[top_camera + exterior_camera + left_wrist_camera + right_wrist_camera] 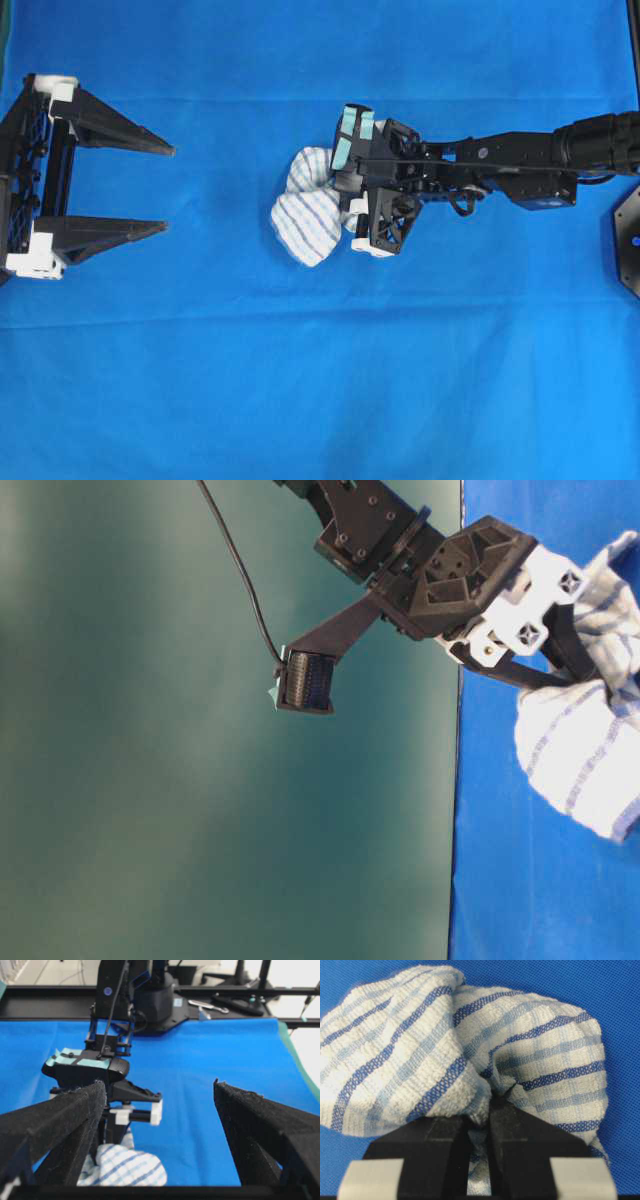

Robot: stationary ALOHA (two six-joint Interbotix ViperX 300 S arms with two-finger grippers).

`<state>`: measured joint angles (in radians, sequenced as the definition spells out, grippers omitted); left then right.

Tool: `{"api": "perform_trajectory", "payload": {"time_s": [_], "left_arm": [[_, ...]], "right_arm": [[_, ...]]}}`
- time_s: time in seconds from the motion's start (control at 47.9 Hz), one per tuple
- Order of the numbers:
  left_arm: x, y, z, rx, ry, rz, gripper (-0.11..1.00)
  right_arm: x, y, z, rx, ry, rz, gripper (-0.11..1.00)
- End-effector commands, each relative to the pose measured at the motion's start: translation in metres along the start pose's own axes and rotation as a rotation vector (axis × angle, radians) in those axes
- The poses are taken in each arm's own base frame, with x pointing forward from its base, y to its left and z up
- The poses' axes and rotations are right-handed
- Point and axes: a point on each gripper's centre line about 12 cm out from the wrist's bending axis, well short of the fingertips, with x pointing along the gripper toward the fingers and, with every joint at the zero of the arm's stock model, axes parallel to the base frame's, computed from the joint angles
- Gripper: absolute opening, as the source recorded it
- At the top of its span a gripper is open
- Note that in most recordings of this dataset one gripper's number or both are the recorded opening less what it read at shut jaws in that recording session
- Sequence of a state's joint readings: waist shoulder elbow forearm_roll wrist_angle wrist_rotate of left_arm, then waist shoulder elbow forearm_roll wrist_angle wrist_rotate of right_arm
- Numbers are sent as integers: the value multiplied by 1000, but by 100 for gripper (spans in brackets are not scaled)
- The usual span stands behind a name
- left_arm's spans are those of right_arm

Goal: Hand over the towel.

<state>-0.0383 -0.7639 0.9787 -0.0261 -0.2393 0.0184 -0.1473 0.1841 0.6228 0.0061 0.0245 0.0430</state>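
Right wrist view: black jaws nearly closed, pinching a fold of soft terry towel [470,1045].
R gripper [345,195] holds the bunched check cloth mid-table; L gripper [165,190] wide open, w/ nothing in it, well apart.

the towel [470,1045] pinched in the black jaws is white, checked with dark blue and pale grey-blue stripes; the tablecloth [320,380] beneath is plain blue.

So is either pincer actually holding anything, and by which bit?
The right pincer is shut on the towel, pinching a bunched fold at its middle. The left pincer is wide open, holding nothing.
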Motion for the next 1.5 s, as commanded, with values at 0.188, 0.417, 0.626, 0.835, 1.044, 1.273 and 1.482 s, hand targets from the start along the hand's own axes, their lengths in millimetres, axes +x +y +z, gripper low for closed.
{"api": "perform_trajectory", "payload": {"time_s": [0.188, 0.417, 0.626, 0.835, 1.044, 1.273, 1.482], "left_arm": [[3, 1, 4, 0, -12, 3, 92], [5, 1, 1, 0, 0, 3, 92], [6, 1, 0, 0, 8, 3, 92], [5, 1, 0, 0, 6, 3, 92], [5, 1, 0, 0, 5, 3, 92], [5, 1, 1, 0, -2, 3, 92], [5, 1, 1, 0, -3, 3, 92]], "right_arm": [[-5, 0, 12, 9, -31, 1, 11], [-5, 0, 15, 21, -34, 1, 28], [-32, 1, 29, 15, -95, 5, 73], [-97, 3, 56, -2, -248, 12, 72], [-167, 5, 69, -22, -451, 21, 72], [-222, 7, 57, -41, -665, 36, 72], [-241, 8, 43, -45, -760, 46, 72]]}}
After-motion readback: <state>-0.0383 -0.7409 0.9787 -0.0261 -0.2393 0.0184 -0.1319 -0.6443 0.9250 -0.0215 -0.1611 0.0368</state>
